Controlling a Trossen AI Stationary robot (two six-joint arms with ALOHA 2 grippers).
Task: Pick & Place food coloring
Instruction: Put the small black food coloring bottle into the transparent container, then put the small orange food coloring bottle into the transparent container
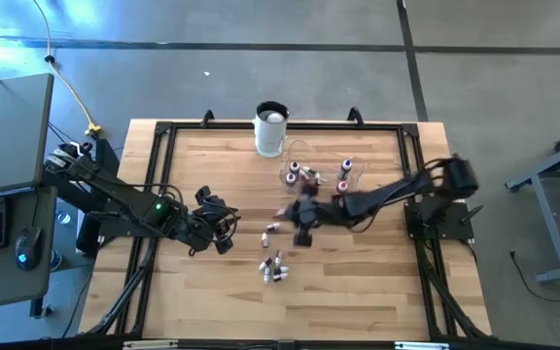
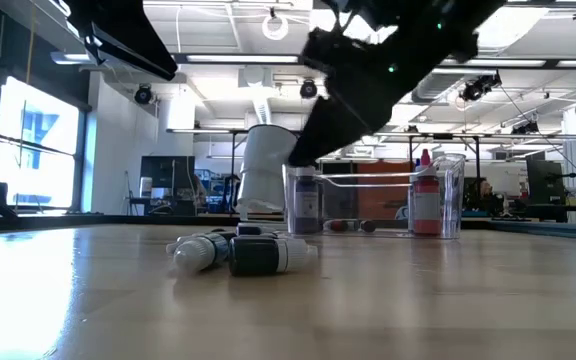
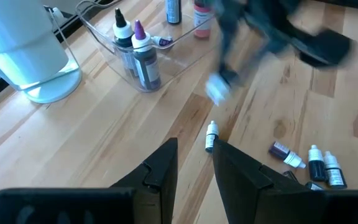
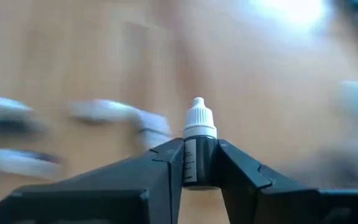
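Observation:
My right gripper (image 1: 297,218) hovers over the table's middle, just on the near side of the clear bowl (image 1: 315,176), and is shut on one food coloring bottle (image 4: 199,140) with a white cap. Several more bottles stand upright in the bowl (image 3: 138,53). Two bottles lie on their sides on the wood, and a small cluster (image 1: 274,268) lies nearer the table's near edge (image 2: 238,251). My left gripper (image 3: 196,160) is open above the table left of centre (image 1: 227,229), with one of those two bottles just ahead of its fingers. My right gripper pinches the bottle by its dark body (image 4: 191,163) between the two fingers. The white cap (image 4: 199,118) sticks out past the fingertips. The bottle is lifted clear of the table.
A tall white cup (image 1: 270,129) stands at the far edge, left of the bowl. A black frame (image 1: 163,136) runs round the tabletop. Bare wood lies along the near edge and toward the near left corner.

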